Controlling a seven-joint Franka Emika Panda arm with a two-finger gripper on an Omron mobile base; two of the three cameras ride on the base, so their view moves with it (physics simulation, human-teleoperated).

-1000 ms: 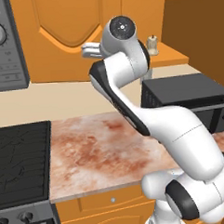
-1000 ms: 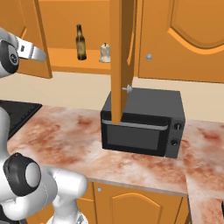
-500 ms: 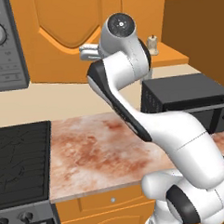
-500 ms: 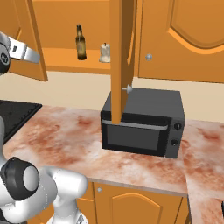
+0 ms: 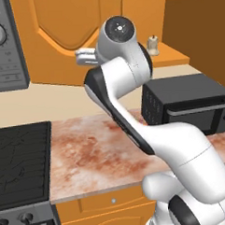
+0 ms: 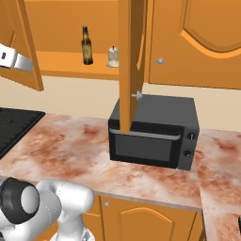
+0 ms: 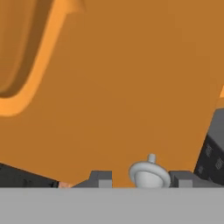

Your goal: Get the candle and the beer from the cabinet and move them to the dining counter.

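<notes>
The beer (image 6: 86, 45) and the candle (image 6: 112, 56) stand side by side on the shelf of the open cabinet (image 6: 66, 64). From the left base the candle (image 5: 153, 44) shows just right of the arm, which hides the beer. My gripper (image 7: 142, 178) is at the cabinet's left door (image 7: 122, 87), with the door's silver knob (image 7: 148, 174) between its fingertips. The hand (image 6: 14, 59) sits at that door's (image 6: 21, 42) outer edge, well left of the bottle. The dining counter is out of view.
The cabinet's right door (image 6: 131, 61) stands open edge-on over a black microwave (image 6: 153, 132) on the marbled worktop (image 5: 88, 153). A further door (image 6: 197, 42) to the right is closed. A black stove (image 5: 21, 161) lies at the left under a wall oven (image 5: 1, 40).
The hand has travelled further left with the left door's knob, and the door has swung wider open. The bottle and candle have stayed put.
</notes>
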